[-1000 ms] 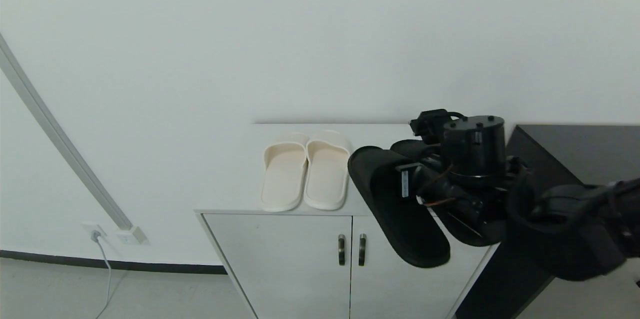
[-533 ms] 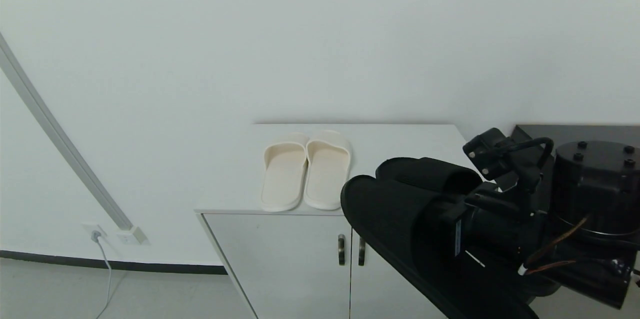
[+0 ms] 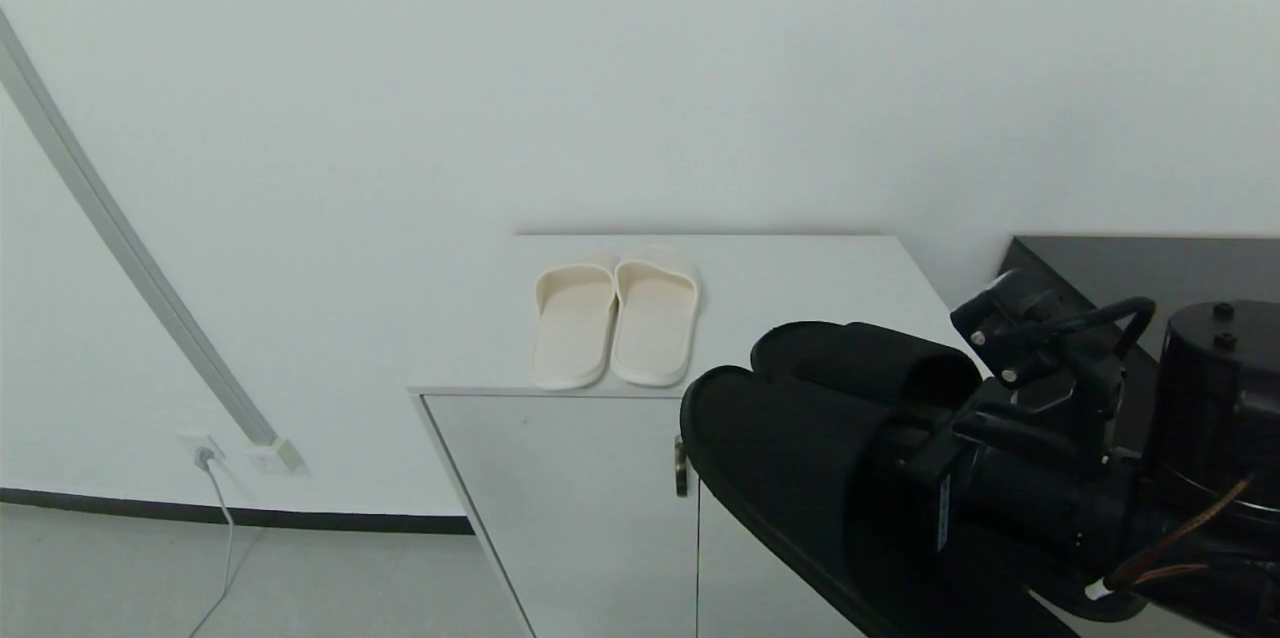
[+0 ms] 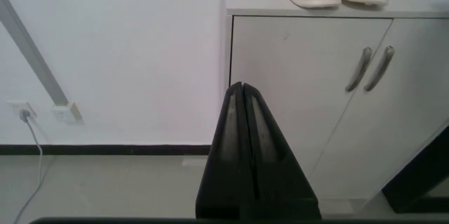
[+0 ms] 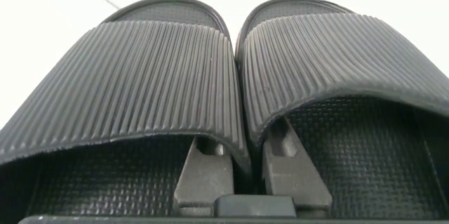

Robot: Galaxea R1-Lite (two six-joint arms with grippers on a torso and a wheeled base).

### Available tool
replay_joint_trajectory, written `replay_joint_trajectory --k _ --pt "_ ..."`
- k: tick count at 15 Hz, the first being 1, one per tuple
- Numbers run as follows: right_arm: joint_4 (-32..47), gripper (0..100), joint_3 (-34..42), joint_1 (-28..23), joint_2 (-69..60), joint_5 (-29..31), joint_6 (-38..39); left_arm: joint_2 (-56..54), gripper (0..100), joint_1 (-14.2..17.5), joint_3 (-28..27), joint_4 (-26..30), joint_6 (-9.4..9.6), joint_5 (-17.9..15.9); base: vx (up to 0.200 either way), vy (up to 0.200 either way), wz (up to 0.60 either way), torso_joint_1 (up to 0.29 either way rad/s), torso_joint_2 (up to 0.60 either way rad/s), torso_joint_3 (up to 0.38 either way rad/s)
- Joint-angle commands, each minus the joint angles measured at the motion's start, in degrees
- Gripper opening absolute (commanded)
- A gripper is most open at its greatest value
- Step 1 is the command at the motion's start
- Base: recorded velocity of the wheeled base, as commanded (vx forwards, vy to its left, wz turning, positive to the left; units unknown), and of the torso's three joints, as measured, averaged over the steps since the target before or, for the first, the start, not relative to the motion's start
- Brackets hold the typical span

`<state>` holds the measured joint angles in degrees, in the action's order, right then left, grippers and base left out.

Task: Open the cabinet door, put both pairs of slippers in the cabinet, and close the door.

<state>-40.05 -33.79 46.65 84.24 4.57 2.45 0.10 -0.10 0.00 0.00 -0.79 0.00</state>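
Right end effector [image 5: 245,159] apparently pinches black slippers [image 3: 800,438]; cream pair [image 3: 615,318] sits on white cabinet [image 3: 800,278].

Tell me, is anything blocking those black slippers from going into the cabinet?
Yes. The black slippers, held by the right gripper, hang in front of the cabinet, but its two doors are shut, so the inside is closed off.

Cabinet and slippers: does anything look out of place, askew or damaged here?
Nothing is damaged or spilled. One oddity: the right gripper holds the black slippers in the air, yet both cabinet doors are shut. The white slippers lie neatly side by side on the cabinet top.
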Motion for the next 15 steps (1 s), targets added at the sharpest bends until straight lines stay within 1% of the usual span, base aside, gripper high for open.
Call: replay_joint_trajectory --k 1,13,15 --pt "0.06 0 0.22 0.02 0.14 0.0 -0.08 -0.01 0 0.01 0.0 0.0 0.0 0.09 0.0 0.0 0.0 0.0 0.0 0.0" --pt "-0.03 0 2.33 0.19 0.75 0.0 -1.04 -0.01 0 0.01 0.0 0.0 -0.09 0.09 0.0 0.0 0.0 0.0 0.0 0.0" --pt "-0.12 0 2.85 0.19 0.75 -0.18 -2.1 -0.01 0 0.01 0.0 -0.09 -0.09 0.18 0.0 0.0 0.0 -0.11 0.23 0.137"
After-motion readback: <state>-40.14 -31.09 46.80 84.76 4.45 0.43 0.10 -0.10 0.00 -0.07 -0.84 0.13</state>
